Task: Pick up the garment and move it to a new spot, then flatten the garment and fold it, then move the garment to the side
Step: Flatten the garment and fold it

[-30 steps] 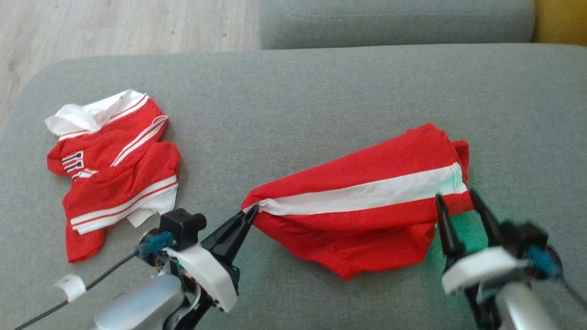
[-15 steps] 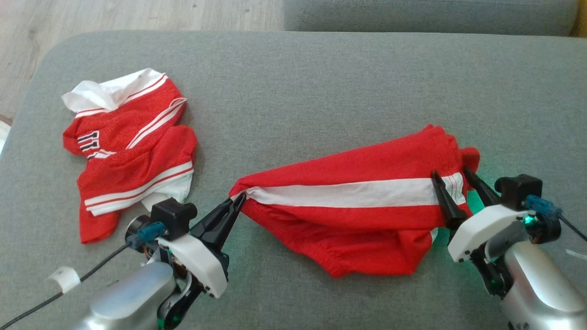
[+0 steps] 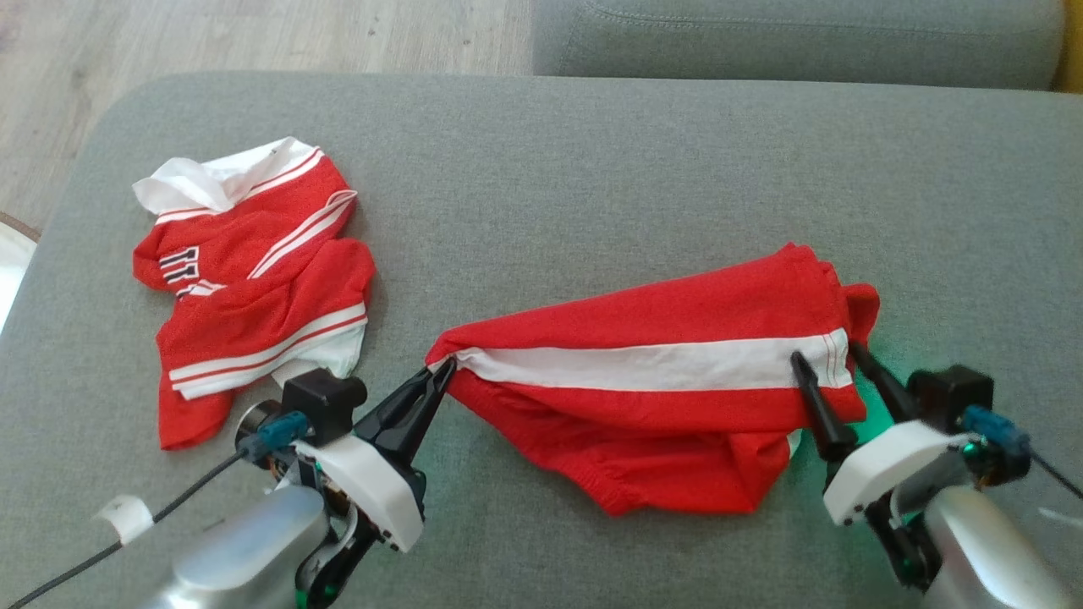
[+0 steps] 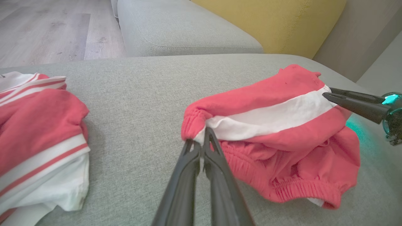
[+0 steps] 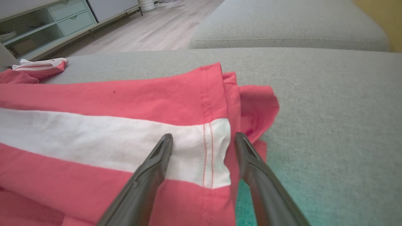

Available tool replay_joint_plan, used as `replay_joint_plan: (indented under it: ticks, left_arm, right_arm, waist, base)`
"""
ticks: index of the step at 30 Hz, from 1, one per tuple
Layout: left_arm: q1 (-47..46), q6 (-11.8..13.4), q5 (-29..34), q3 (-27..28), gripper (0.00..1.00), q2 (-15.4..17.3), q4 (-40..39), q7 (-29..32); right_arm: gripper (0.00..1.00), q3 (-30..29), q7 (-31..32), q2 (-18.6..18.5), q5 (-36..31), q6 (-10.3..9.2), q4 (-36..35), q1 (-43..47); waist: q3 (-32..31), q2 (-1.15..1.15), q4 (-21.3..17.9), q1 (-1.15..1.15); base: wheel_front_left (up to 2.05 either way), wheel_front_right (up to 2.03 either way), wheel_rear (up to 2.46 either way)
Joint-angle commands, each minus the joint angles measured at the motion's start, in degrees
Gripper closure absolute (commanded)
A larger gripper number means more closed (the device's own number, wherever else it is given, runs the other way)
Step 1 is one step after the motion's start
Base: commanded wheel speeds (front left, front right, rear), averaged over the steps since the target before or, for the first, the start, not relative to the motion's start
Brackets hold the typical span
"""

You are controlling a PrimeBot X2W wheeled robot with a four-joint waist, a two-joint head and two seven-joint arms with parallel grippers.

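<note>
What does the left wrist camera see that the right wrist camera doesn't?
Left wrist view: the left end effector pinched shut on a corner of the red shorts with a white stripe, plus their stretchy waistband. Right wrist view: a pale green cabinet with drawers, and the hem's red stitching up close. Both: the shorts, the open right end effector at their hem end, the grey fabric sofa, the red-and-white jersey and the wooden floor.

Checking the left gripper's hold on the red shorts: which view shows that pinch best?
Left wrist view: the left gripper, shut on the red shorts at the white stripe's end, is close up. The head view shows that pinch smaller. The right wrist view shows the shorts' far end at the open right gripper.
</note>
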Motion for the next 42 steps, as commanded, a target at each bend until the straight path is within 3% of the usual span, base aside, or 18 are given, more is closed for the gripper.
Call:
replay_joint_plan:
  ticks: [1, 8, 10, 11, 12, 20, 26, 33, 38, 42]
  left_arm:
    - [-1.38, 0.08, 0.17, 2.75, 1.00, 1.09, -0.73, -0.82]
    - [-1.12, -0.04, -0.04, 2.82, 1.00, 0.84, -0.51, -0.87]
    - [-1.21, -0.05, -0.04, 2.88, 1.00, 0.75, -0.47, -0.89]
    - [-1.25, -0.06, -0.03, 2.90, 1.00, 0.71, -0.44, -0.89]
    - [-1.34, -0.08, -0.01, 2.94, 1.00, 0.66, -0.38, -0.91]
    - [-1.50, -0.15, 0.51, 3.52, 1.00, 0.78, -0.46, -1.02]
    - [-6.96, -0.53, 4.76, 5.46, 1.00, 2.65, -2.08, -1.15]
    - [-24.56, -2.60, 11.17, 8.27, 1.00, 4.09, -0.50, -0.61]
    - [-39.88, -3.48, 16.32, 11.62, 1.00, 2.11, 4.49, -1.00]
    - [-47.58, -3.13, 20.80, 17.55, 1.00, -0.23, 5.10, -1.19]
  right_arm:
    - [0.00, 0.75, -0.34, -0.07, -0.15, 0.37, -1.51, -0.21]
    - [0.00, 0.57, 0.57, 1.10, 2.01, 0.37, -0.70, 0.43]
    - [0.26, 0.61, 0.79, 1.34, 2.78, 0.37, -0.32, 0.24]
    - [0.54, 0.69, 0.83, 1.39, 3.05, 0.37, -0.09, 0.10]
    - [0.98, 0.98, 0.81, 1.40, 3.43, 0.37, 0.34, -0.21]
    - [1.00, 1.76, -0.56, 0.92, 4.20, 0.37, 0.99, -1.40]
    - [1.00, -2.16, -3.58, -0.91, 4.14, 0.37, -3.94, -6.00]
    - [1.00, -6.11, -0.48, -4.10, 3.65, 0.37, -9.64, -24.77]
    - [1.00, -7.93, -0.07, -5.41, 2.26, 0.37, -7.78, -41.81]
    - [1.00, -8.75, -1.54, -5.94, 0.39, 0.37, -6.72, -51.07]
  waist:
    - [-0.14, 0.00, 0.01, 0.00]
    - [-0.69, 0.00, 0.06, 0.00]
    - [-0.70, 0.00, 0.14, 0.00]
    - [-0.71, 0.00, 0.18, 0.00]
    - [-0.70, 0.00, 0.28, 0.00]
    - [-1.03, 0.00, 0.28, 0.00]
    - [-0.31, 0.00, -0.77, 0.00]
    - [5.33, 0.00, -4.12, 0.00]
    - [10.39, 0.00, -5.78, 0.00]
    - [13.11, 0.00, -6.72, 0.00]
  base:
    - [0.00, 0.00, 0.00]
    - [0.00, 0.00, 0.00]
    - [0.00, 0.00, 0.00]
    - [0.00, 0.00, 0.00]
    - [0.00, 0.00, 0.00]
    - [0.00, 0.00, 0.00]
    - [0.00, 0.00, 0.00]
    - [0.00, 0.00, 0.00]
    - [0.00, 0.00, 0.00]
    - [0.00, 0.00, 0.00]
